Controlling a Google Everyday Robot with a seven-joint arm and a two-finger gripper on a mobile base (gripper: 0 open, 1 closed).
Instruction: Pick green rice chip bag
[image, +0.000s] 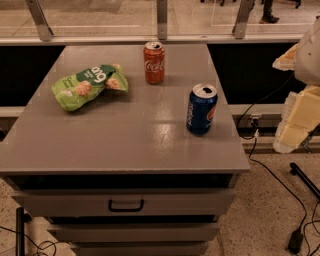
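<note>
The green rice chip bag (89, 85) lies flat on the left rear of the grey cabinet top (125, 135). It is crinkled light green with a dark-green band, white letters and pale rice cakes pictured on it. My gripper (298, 117), pale cream and white, hangs at the far right edge of the view. It is off the cabinet's right side, far from the bag, and holds nothing that I can see.
A red Coca-Cola can (154, 62) stands upright at the rear centre, just right of the bag. A blue Pepsi can (201, 109) stands upright near the right edge. Drawers (125, 204) sit below the top. Cables (280, 185) run over the floor at right.
</note>
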